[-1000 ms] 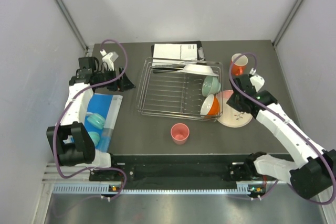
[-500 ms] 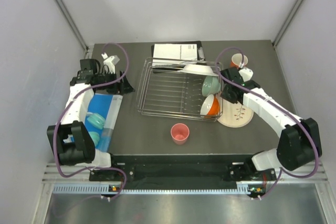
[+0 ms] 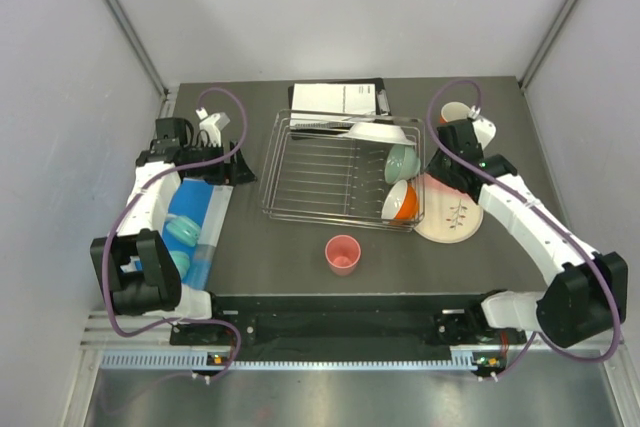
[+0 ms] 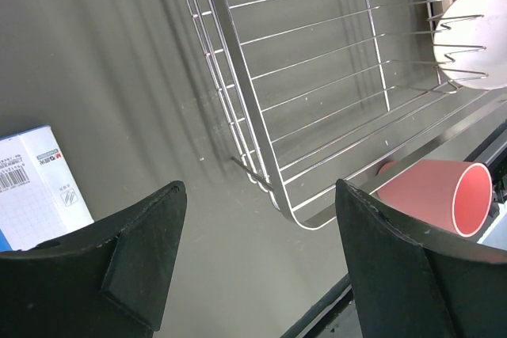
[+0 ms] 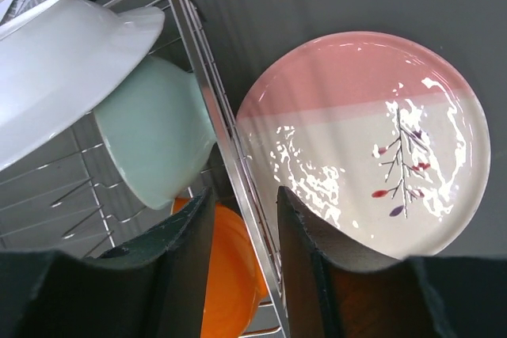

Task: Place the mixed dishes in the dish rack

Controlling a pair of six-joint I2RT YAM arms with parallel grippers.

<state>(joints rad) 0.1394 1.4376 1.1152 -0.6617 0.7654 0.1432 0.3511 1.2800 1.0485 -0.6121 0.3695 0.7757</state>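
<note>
The dish rack [image 3: 320,175] stands mid-table. Along its right side it holds a white bowl [image 3: 378,131], a mint-green bowl [image 3: 402,162] and an orange bowl [image 3: 402,202]. A pale pink plate [image 3: 452,212] lies flat on the table just right of the rack. My right gripper [image 3: 436,169] hovers over the rack's right wall [image 5: 214,108], open with a narrow gap, between the orange bowl [image 5: 230,275] and the pink plate [image 5: 372,140]. My left gripper [image 3: 238,163] is wide open and empty, left of the rack [image 4: 317,77]. The pink cup [image 3: 343,253] lies in front. The orange mug [image 3: 453,115] shows behind my right arm.
A clipboard with white paper [image 3: 338,99] lies behind the rack. A blue sheet [image 3: 205,209] with teal rounded pieces [image 3: 183,232] is at the left, under my left arm. Grey walls close in on both sides.
My right gripper moved from above the pink plate to the rack's right wall, and its jaws have widened a little. The left arm has hardly moved.
</note>
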